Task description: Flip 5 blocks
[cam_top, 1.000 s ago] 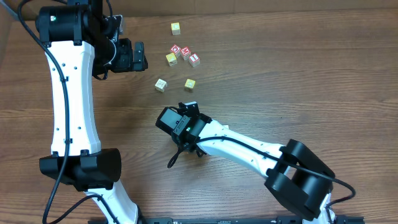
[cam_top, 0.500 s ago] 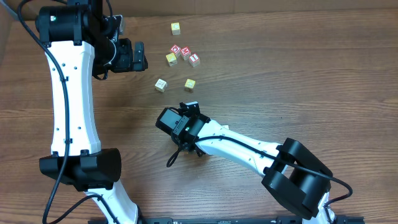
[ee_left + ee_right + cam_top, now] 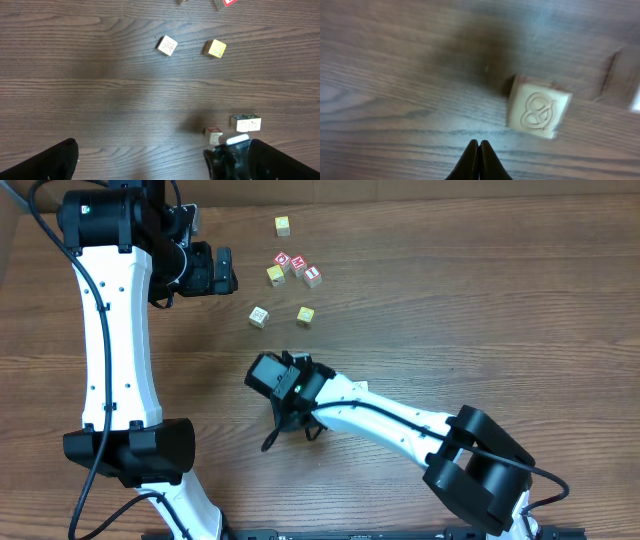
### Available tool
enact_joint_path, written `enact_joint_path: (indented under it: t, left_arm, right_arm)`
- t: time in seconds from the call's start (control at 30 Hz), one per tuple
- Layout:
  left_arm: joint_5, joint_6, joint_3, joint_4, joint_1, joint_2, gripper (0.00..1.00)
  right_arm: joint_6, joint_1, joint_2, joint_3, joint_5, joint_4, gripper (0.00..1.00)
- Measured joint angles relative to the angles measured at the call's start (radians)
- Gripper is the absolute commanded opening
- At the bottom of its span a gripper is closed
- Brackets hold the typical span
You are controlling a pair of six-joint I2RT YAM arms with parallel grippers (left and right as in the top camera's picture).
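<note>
The right tool [image 3: 479,146] has its slim dark fingers pressed together, pinching nothing, over the brown wood-grain desk [image 3: 385,100]. Just beyond the tips and to their right, not touching them, lies a pale cream wooden cube [image 3: 538,110]. It is square-edged, with a looping pretzel-like knot carved in its top face. The left tool [image 3: 228,270] hangs spread wide at the far left. To its right and nearer, a second cream cube [image 3: 167,45] and a yellow cube [image 3: 216,48] lie side by side, apart.
</note>
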Motion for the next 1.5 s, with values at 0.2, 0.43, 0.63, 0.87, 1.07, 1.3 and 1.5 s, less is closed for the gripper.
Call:
enact_joint_path:
  t: [0.2,0.43,0.63,0.87,1.07,1.3,1.5]
  left_arm:
    - [0.0,0.0,0.0,0.0,0.0,0.0,1.0]
    - [0.0,0.0,0.0,0.0,0.0,0.0,1.0]
    - [0.0,0.0,0.0,0.0,0.0,0.0,1.0]
    - [0.0,0.0,0.0,0.0,0.0,0.0,1.0]
    - [0.0,0.0,0.0,0.0,0.0,0.0,1.0]
    - [0.0,0.0,0.0,0.0,0.0,0.0,1.0]
    - [0.0,0.0,0.0,0.0,0.0,0.0,1.0]
  right_arm:
    - [0.024,0.015,0.0,-0.117,0.014,0.111,0.04]
    - [0.035,-0.013,0.0,-0.126,0.087,0.127,0.04]
    - [0.037,-0.038,0.0,-0.126,0.108,0.124,0.04]
    - [0.037,-0.038,0.0,-0.126,0.097,0.127,0.04]
    - [0.025,-0.038,0.0,-0.11,0.023,0.198,0.04]
    - [0.013,-0.038,0.0,-0.093,0.055,0.253,0.04]
    - [0.013,-0.038,0.0,-0.093,0.122,0.251,0.04]
